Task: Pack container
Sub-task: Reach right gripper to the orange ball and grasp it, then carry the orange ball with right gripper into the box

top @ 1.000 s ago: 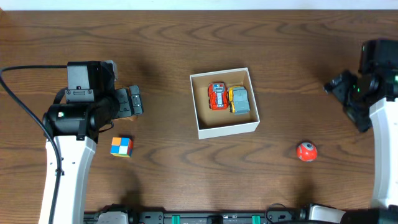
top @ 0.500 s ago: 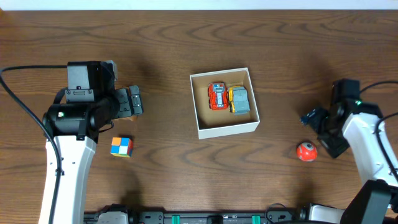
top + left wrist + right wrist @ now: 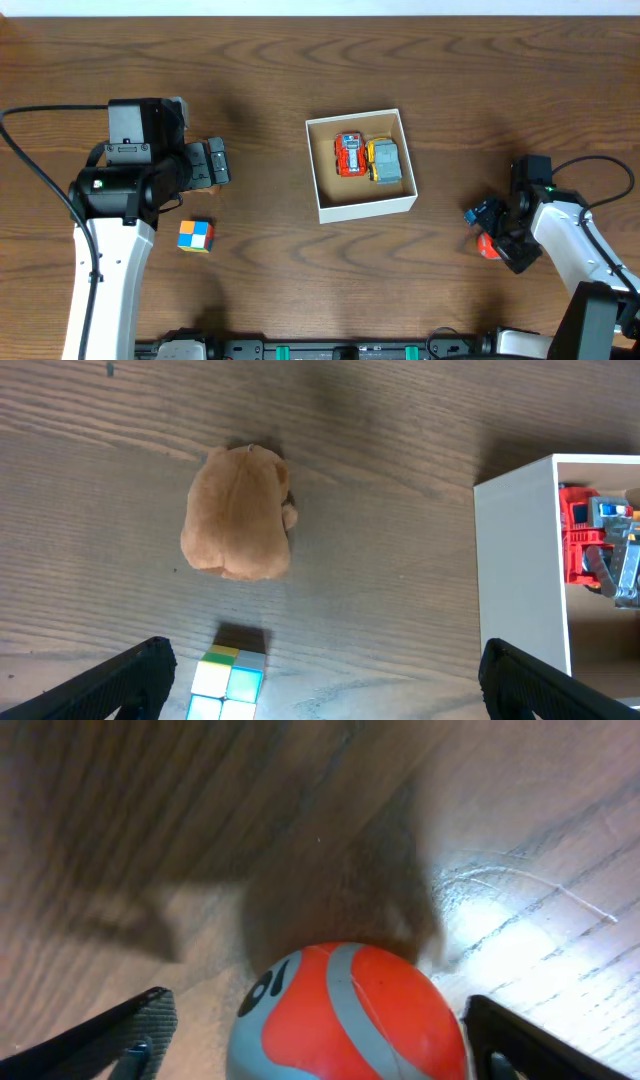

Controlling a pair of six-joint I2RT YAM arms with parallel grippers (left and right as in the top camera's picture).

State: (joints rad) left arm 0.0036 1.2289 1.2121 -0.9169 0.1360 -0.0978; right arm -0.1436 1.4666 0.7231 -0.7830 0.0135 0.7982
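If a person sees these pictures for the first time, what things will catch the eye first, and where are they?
The white container in the middle of the table stands out, with a red toy car and a grey toy car side by side inside. At the right, the right tool sits open around an orange-red ball. At the left lies a colourful cube.

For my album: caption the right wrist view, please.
Open end effector straddling a red ball on the table.

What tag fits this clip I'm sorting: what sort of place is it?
Likely a robot test bench, not a home: left arm and right arm stand at a wooden table holding a cardboard box and puzzle cube.
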